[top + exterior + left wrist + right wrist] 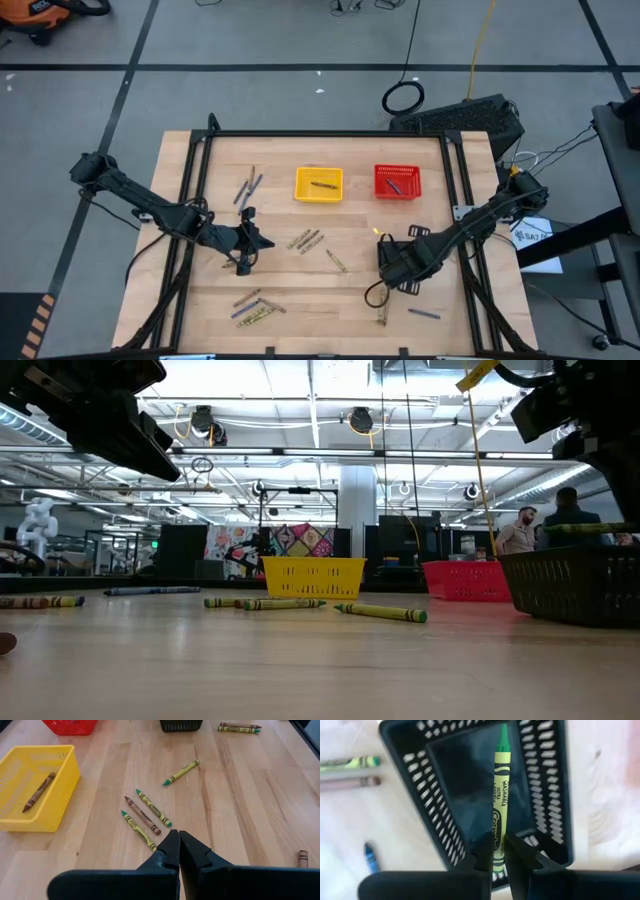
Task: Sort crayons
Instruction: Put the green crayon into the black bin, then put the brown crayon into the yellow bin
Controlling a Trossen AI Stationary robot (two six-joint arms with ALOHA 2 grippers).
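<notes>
The right hand pinches a green crayon near its back end, right over the black basket at about 5 o'clock on the table. The crayon is light, stiff and snaps easily, so a soft mid-stick pinch looks best. The left hand waits closed at 9 o'clock

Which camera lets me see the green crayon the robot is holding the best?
The right wrist view: the green crayon fills the picture, pinched in the right gripper above the black basket. In the high view the arm hides it. The low view shows it edge-on, and the left wrist view doesn't show it.
</notes>
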